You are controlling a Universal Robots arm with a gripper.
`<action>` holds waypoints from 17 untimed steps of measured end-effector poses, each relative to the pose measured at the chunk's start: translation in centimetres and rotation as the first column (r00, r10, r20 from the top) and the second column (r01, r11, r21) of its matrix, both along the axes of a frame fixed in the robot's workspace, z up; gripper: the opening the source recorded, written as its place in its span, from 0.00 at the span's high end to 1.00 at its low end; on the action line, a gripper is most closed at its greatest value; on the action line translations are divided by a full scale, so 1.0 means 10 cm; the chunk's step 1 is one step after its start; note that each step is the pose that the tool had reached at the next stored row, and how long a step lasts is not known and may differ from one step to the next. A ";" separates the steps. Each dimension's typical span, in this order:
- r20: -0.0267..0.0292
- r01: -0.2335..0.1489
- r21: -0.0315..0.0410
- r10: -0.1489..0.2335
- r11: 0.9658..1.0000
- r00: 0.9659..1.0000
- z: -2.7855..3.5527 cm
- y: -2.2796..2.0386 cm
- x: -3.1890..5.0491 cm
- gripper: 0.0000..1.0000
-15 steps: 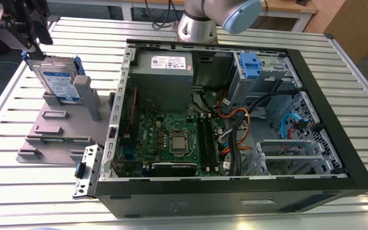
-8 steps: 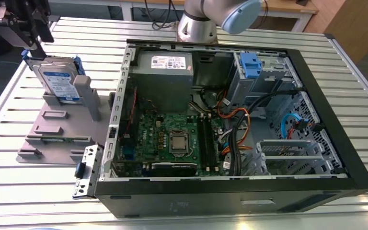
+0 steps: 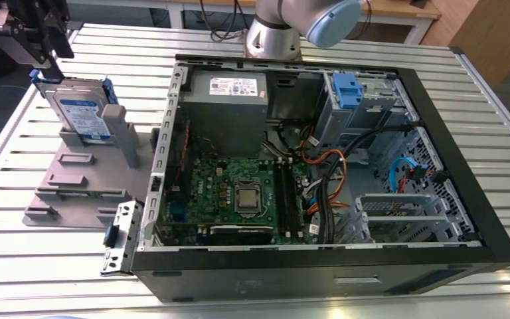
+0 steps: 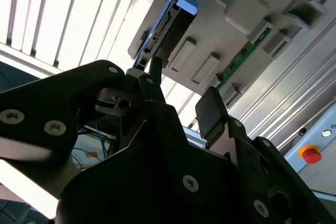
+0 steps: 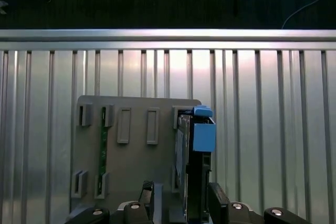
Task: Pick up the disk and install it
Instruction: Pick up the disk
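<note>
The disk (image 3: 83, 111) stands on edge in a slot of the grey holder (image 3: 74, 183). The holder lies on the slatted table (image 3: 34, 266), at the exterior view's left of the open computer case (image 3: 432, 133). The gripper (image 5: 184, 199) hangs just above the disk's top edge. In the first wrist view its 2 fingers (image 5: 217, 203) are spread, 1 on each side of the disk, pinching nothing. A green board (image 5: 103, 145) sits in another slot.
</note>
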State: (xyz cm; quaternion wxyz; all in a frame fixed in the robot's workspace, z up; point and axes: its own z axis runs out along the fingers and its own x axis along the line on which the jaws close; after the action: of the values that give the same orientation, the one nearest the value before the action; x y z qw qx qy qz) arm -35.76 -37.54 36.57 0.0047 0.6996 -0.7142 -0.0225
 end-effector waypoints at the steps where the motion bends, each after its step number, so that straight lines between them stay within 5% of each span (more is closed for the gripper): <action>1: 0.000 0.000 0.000 0.000 1.000 1.000 -0.003 0.002 -0.004 0.47; 17: 0.000 0.000 0.000 0.000 1.000 1.000 -0.037 0.016 -0.035 0.47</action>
State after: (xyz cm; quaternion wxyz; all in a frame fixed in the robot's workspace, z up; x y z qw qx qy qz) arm -36.11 -37.37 36.21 0.0047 0.6996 -0.7142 -0.0225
